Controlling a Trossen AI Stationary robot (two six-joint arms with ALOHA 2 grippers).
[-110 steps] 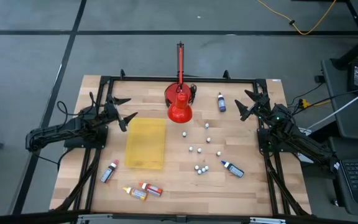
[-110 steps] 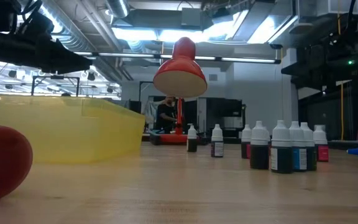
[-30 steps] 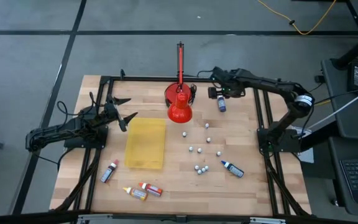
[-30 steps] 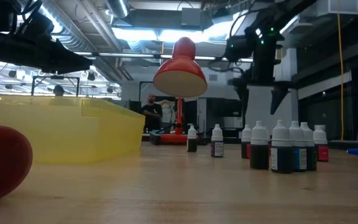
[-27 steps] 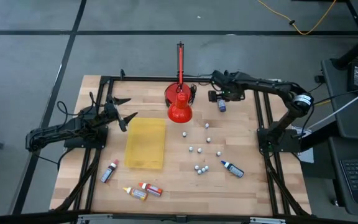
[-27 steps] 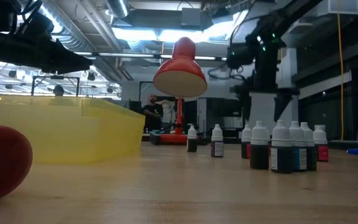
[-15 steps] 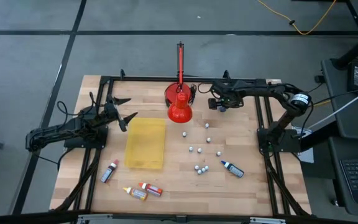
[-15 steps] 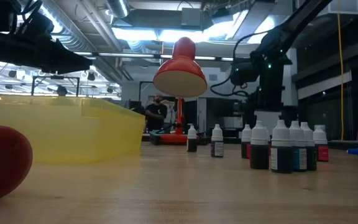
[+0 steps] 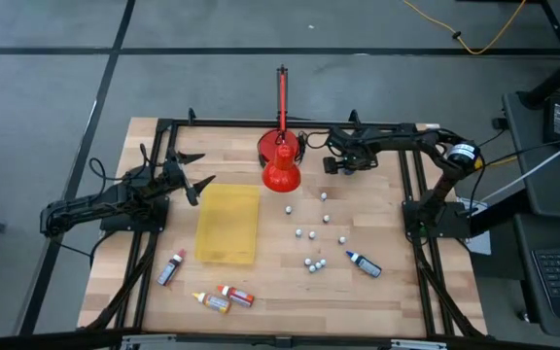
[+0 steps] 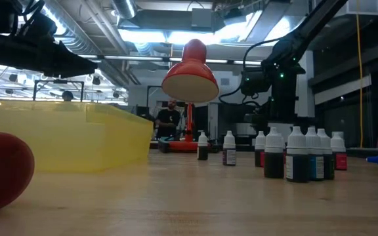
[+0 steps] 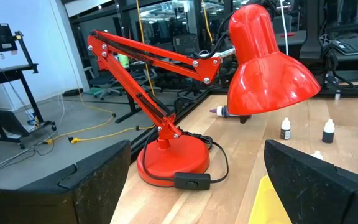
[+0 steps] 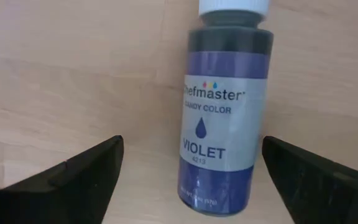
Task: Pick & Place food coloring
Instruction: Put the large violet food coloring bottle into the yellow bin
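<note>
A violet food coloring bottle point(image 12: 224, 118) with a white cap point(image 12: 235, 5) lies on its side on the wood near the table's far edge. My right gripper point(image 12: 192, 140) is open just above it, one finger on each side, touching nothing. In the high view my right gripper point(image 9: 336, 160) hides this bottle. A blue bottle point(image 9: 364, 262) lies near the right edge. Two red bottles point(image 9: 171, 267) point(image 9: 235, 295) and an orange one point(image 9: 210, 301) lie near the front left. My left gripper point(image 9: 194, 177) waits open at the left.
A red desk lamp point(image 9: 281, 160) stands close to the left of my right gripper. A yellow tray point(image 9: 227, 224) sits left of centre. Several small upright white-capped bottles point(image 9: 311, 233) stand mid-table. A dark frame point(image 9: 261, 123) runs along the far edge.
My right gripper has come down from above the table's right part, moving slightly to the left, and now stands low over the violet bottle. The bottle has stayed where it was.
</note>
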